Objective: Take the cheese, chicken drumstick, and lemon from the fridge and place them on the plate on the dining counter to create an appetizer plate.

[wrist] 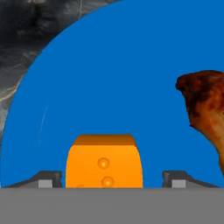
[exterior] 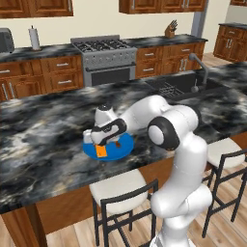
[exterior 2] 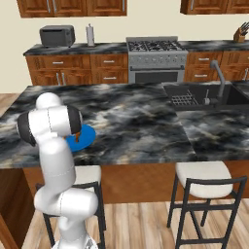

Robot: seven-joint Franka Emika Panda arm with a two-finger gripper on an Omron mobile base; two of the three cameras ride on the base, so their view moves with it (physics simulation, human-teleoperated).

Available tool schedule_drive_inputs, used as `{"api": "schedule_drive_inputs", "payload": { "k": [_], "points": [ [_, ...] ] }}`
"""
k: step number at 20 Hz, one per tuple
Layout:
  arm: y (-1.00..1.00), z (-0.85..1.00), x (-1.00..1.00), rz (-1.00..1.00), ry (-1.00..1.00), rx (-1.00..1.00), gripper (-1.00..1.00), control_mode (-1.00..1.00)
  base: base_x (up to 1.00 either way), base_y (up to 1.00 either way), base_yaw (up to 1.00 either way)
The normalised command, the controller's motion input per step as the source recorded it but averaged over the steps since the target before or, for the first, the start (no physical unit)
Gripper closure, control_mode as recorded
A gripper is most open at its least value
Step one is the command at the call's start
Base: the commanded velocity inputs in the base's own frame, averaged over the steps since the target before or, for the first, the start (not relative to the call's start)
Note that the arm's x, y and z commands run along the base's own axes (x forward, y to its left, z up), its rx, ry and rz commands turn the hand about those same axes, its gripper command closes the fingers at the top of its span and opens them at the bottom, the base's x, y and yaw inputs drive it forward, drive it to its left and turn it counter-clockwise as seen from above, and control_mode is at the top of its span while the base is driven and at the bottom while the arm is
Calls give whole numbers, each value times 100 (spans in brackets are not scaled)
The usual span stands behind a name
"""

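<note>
With the orange cheese wedge (wrist: 104,161) sitting dead centre between the gripper's (wrist: 109,179) spread-apart fingers on the round blue plate (wrist: 109,78), the reddish-brown drumstick (wrist: 205,105) lies off to one side.

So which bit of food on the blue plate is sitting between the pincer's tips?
The orange cheese; the brown chicken drumstick lies off to one side.
</note>
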Motion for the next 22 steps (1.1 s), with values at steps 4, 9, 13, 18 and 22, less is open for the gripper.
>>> {"api": "schedule_drive_inputs", "payload": {
  "k": [4,9,13,18,22],
  "points": [
    [-27,15,-18,-13,0,0,-100,-100,0,0,0],
    [-61,53,-73,-8,0,1,-100,-100,0,0,0],
    [-76,92,-99,0,0,3,-100,-100,0,0,0],
    [-68,100,-100,7,0,1,-100,-100,0,0,0],
    [-51,100,-100,15,0,0,-100,-100,0,0,0]
  ]
}}
